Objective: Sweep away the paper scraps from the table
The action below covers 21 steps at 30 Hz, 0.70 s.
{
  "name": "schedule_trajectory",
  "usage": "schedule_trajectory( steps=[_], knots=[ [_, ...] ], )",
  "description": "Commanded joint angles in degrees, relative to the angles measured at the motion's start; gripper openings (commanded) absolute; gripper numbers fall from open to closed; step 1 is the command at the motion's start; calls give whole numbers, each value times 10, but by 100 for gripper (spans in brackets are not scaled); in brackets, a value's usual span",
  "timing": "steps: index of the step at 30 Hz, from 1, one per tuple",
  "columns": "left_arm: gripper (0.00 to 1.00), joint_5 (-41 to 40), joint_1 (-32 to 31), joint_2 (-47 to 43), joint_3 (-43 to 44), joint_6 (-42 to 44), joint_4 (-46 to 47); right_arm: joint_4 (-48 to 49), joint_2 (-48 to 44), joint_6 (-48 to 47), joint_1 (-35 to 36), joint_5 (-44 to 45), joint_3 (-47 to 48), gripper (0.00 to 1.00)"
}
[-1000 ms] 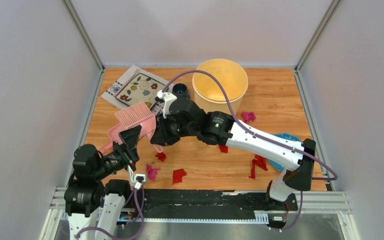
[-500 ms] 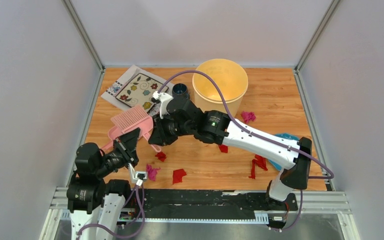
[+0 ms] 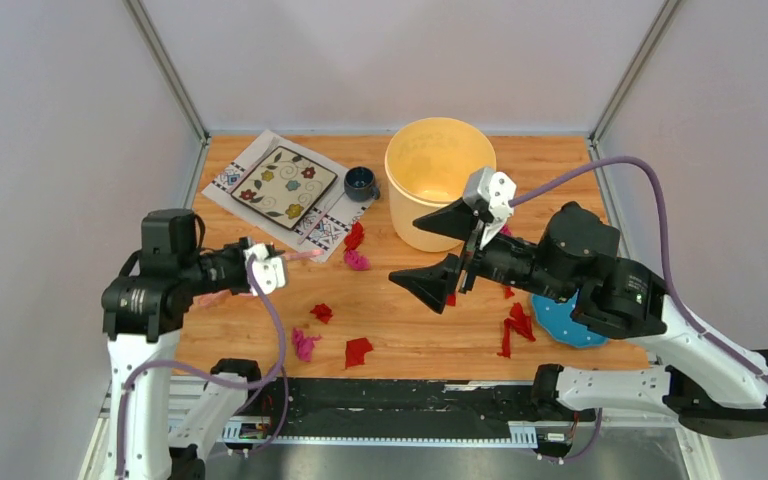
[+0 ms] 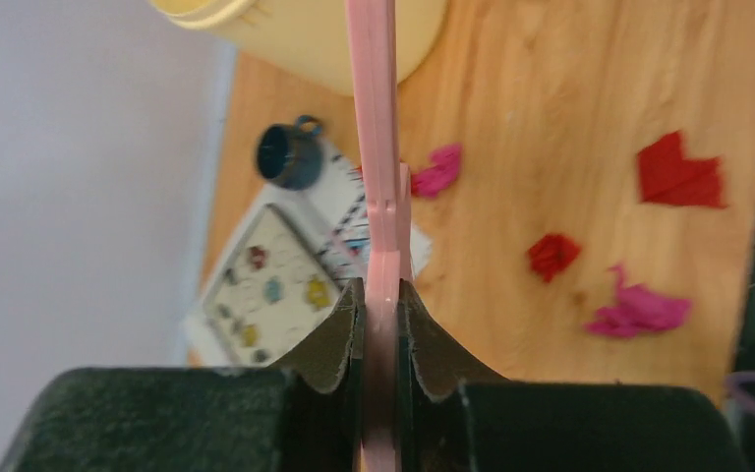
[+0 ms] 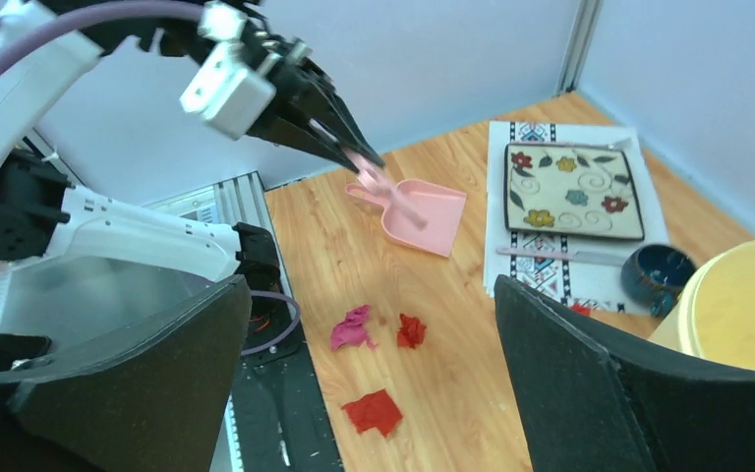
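Red and magenta paper scraps [image 3: 358,351] lie scattered on the table [image 3: 560,180]: three near the front edge, left of centre, two at the near corner of the placemat [image 3: 230,180], and others beneath and beside the right arm. The left gripper [image 4: 380,295], held above the table's left side, pinches a flat pink tool [image 4: 374,118], seen edge-on, between its jaws. The right gripper [image 3: 445,253] hangs just in front of the yellow tub [image 3: 440,165], jaws spread wide.
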Motion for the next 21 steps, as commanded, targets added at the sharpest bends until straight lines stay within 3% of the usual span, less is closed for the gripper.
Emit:
schedule_trajectory(
  steps=[1, 7, 11, 15, 21],
  knots=[
    [0, 147, 0, 26, -6, -147, -137, -27, 43, -83, 0, -33, 5, 100],
    [0, 238, 0, 30, -58, -190, -120, -50, 132, -107, 0, -44, 70, 88],
    [0, 236, -1, 3, -96, -211, -75, -55, 180, -117, 0, -63, 110, 84],
    [0, 240, -1, 2, -110, -208, -75, -66, 223, -130, 1, -132, 141, 79],
    [0, 238, 0, 7, -107, -193, -80, -103, 268, -147, -2, -151, 180, 68]
  ],
)
